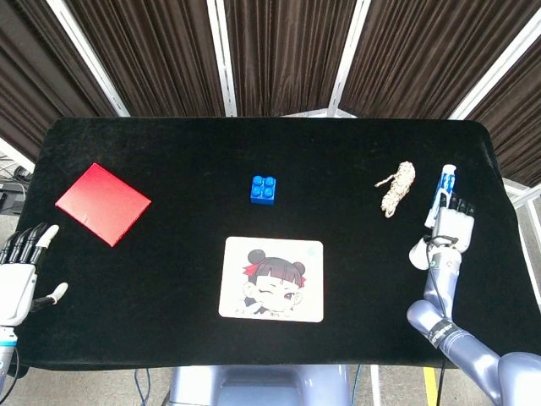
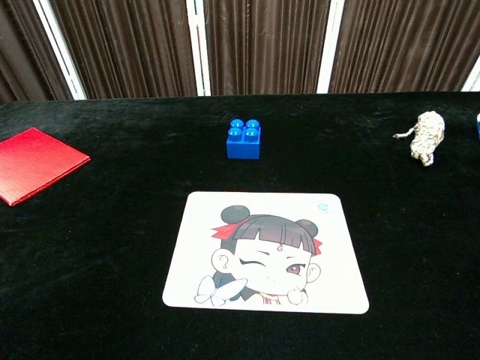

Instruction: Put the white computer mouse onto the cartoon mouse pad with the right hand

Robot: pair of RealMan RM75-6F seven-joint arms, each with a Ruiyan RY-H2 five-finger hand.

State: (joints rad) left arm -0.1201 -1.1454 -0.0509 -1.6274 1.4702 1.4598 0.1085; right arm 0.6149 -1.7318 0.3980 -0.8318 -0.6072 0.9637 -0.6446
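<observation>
Head view shows my right hand [image 1: 451, 228] empty, fingers apart, well right of the cartoon mouse pad [image 1: 272, 278], beside a blue-white tube [image 1: 445, 187]; I see no white computer mouse on the table [image 1: 169, 144], so nothing can be placed.

The cartoon mouse pad [image 1: 272, 278] lies flat near the front edge of the black table [image 1: 169, 254], bare cloth on every side of it. The blue brick [image 1: 264, 189] stands behind it, well apart. Between the pad and the right hand [image 1: 448, 230] the cloth is open. Just behind that hand lie a blue-and-white tube [image 1: 445, 188] and a knotted rope toy [image 1: 396, 188]. The red square [image 1: 102, 204] sits far left, near the left hand [image 1: 21, 271]
</observation>
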